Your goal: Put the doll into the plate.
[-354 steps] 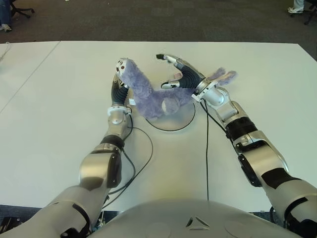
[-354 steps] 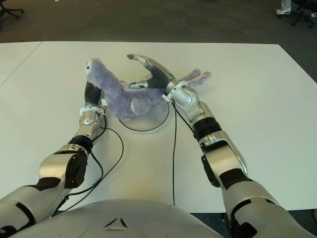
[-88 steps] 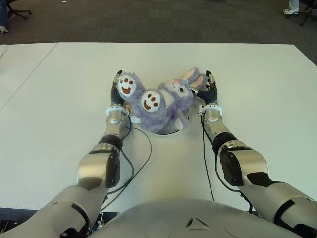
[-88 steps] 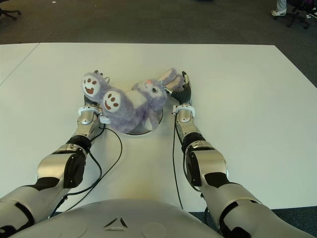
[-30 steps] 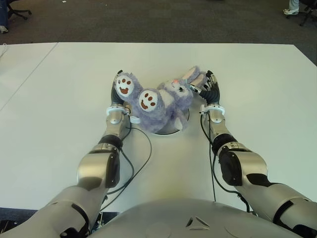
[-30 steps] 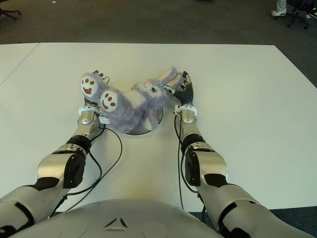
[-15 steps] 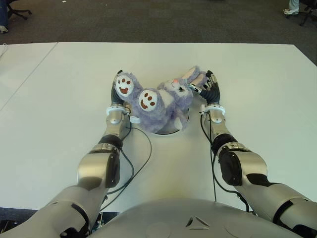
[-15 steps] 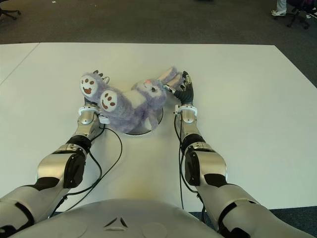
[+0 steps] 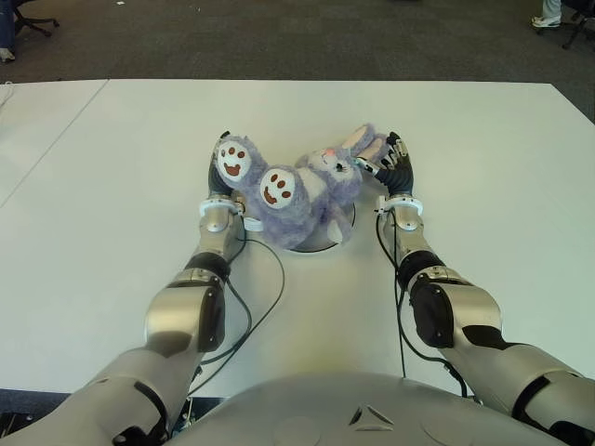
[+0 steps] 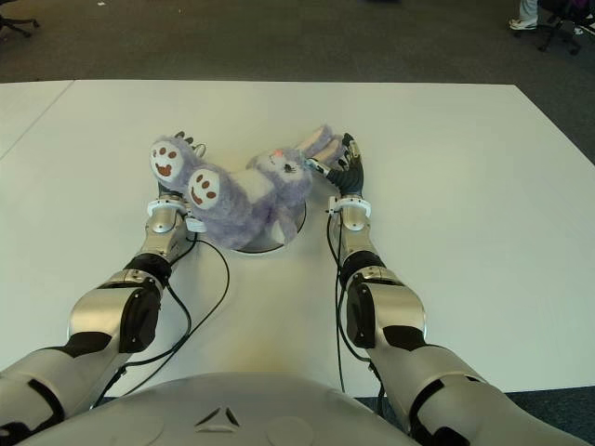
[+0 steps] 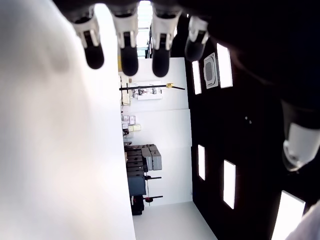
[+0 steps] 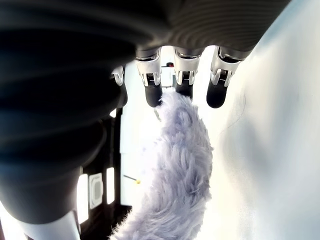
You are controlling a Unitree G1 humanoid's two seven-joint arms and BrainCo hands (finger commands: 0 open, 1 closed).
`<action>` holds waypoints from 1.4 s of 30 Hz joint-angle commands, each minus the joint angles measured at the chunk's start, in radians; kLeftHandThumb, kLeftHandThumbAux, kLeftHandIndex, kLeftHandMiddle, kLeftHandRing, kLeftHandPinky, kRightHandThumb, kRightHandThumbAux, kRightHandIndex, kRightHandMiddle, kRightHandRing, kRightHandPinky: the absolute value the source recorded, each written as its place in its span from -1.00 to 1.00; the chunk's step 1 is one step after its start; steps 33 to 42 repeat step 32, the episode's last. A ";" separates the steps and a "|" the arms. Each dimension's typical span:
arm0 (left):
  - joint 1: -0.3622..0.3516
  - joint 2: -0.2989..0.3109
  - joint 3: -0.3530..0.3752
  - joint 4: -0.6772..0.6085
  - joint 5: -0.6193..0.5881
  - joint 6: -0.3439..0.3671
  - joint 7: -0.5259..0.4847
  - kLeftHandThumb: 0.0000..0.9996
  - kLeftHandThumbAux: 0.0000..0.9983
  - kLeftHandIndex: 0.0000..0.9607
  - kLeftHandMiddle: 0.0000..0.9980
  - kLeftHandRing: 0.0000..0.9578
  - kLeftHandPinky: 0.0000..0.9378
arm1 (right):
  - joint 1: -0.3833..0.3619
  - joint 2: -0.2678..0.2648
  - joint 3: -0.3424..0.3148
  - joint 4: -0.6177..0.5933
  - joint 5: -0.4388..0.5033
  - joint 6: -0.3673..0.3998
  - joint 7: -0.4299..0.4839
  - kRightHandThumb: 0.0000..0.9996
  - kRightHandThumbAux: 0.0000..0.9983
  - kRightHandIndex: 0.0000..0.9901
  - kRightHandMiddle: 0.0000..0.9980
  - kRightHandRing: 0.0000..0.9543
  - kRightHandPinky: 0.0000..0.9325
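A purple plush bunny doll (image 9: pixel 302 190) lies on its back across the round plate (image 9: pixel 319 245) at the table's middle, its white-soled feet (image 9: pixel 275 187) raised toward the left and its ears (image 9: pixel 364 141) to the right. My left hand (image 9: pixel 216 177) stands just left of the feet, its fingers (image 11: pixel 128 55) straight and holding nothing. On the other side, my right hand (image 9: pixel 397 169) stands beside the ears. Its fingers (image 12: pixel 151 92) are stretched out, and one furry ear (image 12: pixel 180 165) lies along them without being gripped.
The white table (image 9: pixel 483 158) stretches wide on both sides, with a seam (image 9: pixel 51 139) at the far left. Black cables (image 9: pixel 268 283) trail from both wrists toward me. Dark carpet (image 9: pixel 297 37) lies beyond the far edge, with a chair base (image 9: pixel 37 20) and a person's shoe (image 9: pixel 548 17).
Since the earliest frames the doll has come down from between my hands onto the plate, and my right hand has drawn to its side. Over the last second nothing visibly moves.
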 commanded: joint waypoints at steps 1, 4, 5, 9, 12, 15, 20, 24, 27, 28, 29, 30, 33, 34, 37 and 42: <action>0.218 -0.042 -0.008 0.139 0.013 0.134 0.002 -1.00 0.03 -0.84 -0.71 -0.73 -0.76 | 0.233 0.065 -0.013 0.133 0.021 0.107 0.017 -1.00 0.66 -0.90 -0.87 -0.87 -0.82; 0.218 -0.042 -0.009 0.139 0.014 0.132 0.001 -1.00 0.03 -0.84 -0.71 -0.73 -0.78 | 0.232 0.066 -0.016 0.133 0.025 0.106 0.017 -1.00 0.66 -0.91 -0.87 -0.87 -0.82; 0.218 -0.042 -0.009 0.139 0.014 0.132 0.001 -1.00 0.03 -0.84 -0.72 -0.74 -0.79 | 0.232 0.066 -0.017 0.133 0.026 0.105 0.018 -1.00 0.66 -0.90 -0.87 -0.87 -0.81; 0.221 -0.043 -0.011 0.139 0.016 0.130 0.003 -1.00 0.02 -0.84 -0.72 -0.74 -0.77 | 0.234 0.065 -0.018 0.133 0.027 0.106 0.019 -1.00 0.65 -0.91 -0.88 -0.87 -0.81; 0.221 -0.043 -0.010 0.139 0.016 0.129 0.005 -1.00 0.03 -0.83 -0.72 -0.74 -0.74 | 0.234 0.064 -0.018 0.133 0.026 0.106 0.017 -1.00 0.66 -0.91 -0.88 -0.87 -0.82; 0.220 -0.044 -0.003 0.139 0.010 0.130 0.009 -1.00 0.10 -0.79 -0.69 -0.71 -0.71 | 0.235 0.061 -0.012 0.133 0.017 0.103 0.004 -1.00 0.66 -0.90 -0.87 -0.87 -0.82; 0.220 -0.045 0.002 0.139 0.005 0.130 0.010 -1.00 0.17 -0.78 -0.68 -0.69 -0.68 | 0.234 0.059 -0.005 0.133 0.011 0.112 -0.004 -1.00 0.66 -0.89 -0.87 -0.87 -0.81; 0.221 -0.046 0.005 0.138 0.003 0.123 0.012 -1.00 0.31 -0.79 -0.68 -0.69 -0.68 | 0.232 0.062 -0.019 0.133 0.028 0.122 0.017 -1.00 0.66 -0.90 -0.86 -0.86 -0.78; 0.222 -0.045 -0.002 0.139 0.012 0.127 0.023 -1.00 0.35 -0.82 -0.70 -0.70 -0.73 | 0.231 0.065 -0.032 0.133 0.043 0.126 0.034 -1.00 0.65 -0.91 -0.86 -0.85 -0.78; 0.221 -0.045 -0.003 0.139 0.013 0.128 0.025 -1.00 0.35 -0.82 -0.70 -0.70 -0.72 | 0.231 0.065 -0.033 0.133 0.044 0.125 0.036 -1.00 0.66 -0.90 -0.86 -0.85 -0.78; 0.221 -0.045 -0.004 0.139 0.014 0.128 0.027 -1.00 0.35 -0.82 -0.70 -0.70 -0.71 | 0.231 0.065 -0.035 0.133 0.045 0.125 0.038 -1.00 0.66 -0.90 -0.86 -0.85 -0.78; 0.221 -0.045 -0.005 0.139 0.015 0.129 0.028 -1.00 0.36 -0.82 -0.71 -0.71 -0.71 | 0.231 0.066 -0.037 0.133 0.046 0.124 0.040 -1.00 0.66 -0.90 -0.86 -0.85 -0.77; 0.221 -0.044 -0.008 0.139 0.019 0.131 0.034 -1.00 0.37 -0.83 -0.72 -0.72 -0.71 | 0.231 0.066 -0.037 0.133 0.045 0.125 0.038 -1.00 0.68 -0.90 -0.86 -0.85 -0.77; 0.221 -0.044 -0.008 0.139 0.019 0.131 0.034 -1.00 0.37 -0.83 -0.72 -0.72 -0.71 | 0.231 0.066 -0.037 0.133 0.045 0.125 0.038 -1.00 0.68 -0.90 -0.86 -0.85 -0.77; 0.221 -0.044 -0.008 0.139 0.019 0.131 0.034 -1.00 0.37 -0.83 -0.72 -0.72 -0.71 | 0.231 0.066 -0.037 0.133 0.045 0.125 0.038 -1.00 0.68 -0.90 -0.86 -0.85 -0.77; 0.221 -0.044 -0.008 0.139 0.019 0.131 0.034 -1.00 0.37 -0.83 -0.72 -0.72 -0.71 | 0.231 0.066 -0.037 0.133 0.045 0.125 0.038 -1.00 0.68 -0.90 -0.86 -0.85 -0.77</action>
